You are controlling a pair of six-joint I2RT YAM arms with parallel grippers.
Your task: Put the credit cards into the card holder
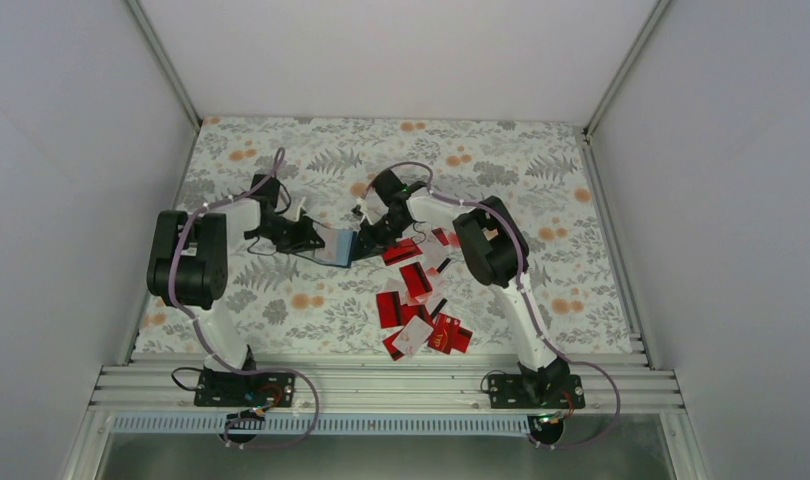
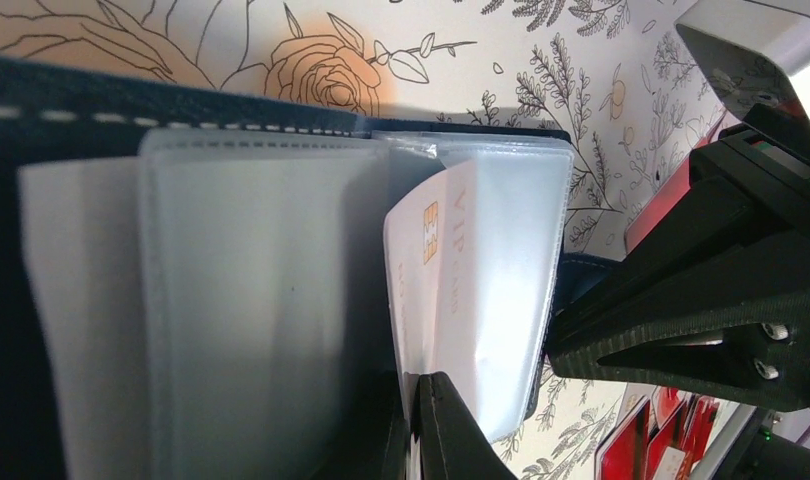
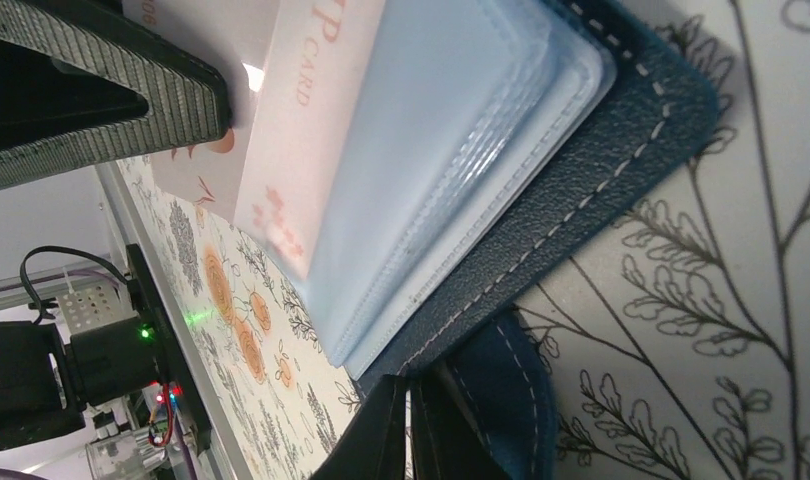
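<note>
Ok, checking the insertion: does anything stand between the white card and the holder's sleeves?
Nothing visible does. The left pincer is shut on the white card, whose edge sits among the clear sleeves of the card holder; the right pincer pinches its navy cover. Whether it's in a pocket is unclear.

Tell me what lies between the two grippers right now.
The open card holder, with a white card among its sleeves, fills the gap between left gripper and right gripper; the top view shows it.
</note>
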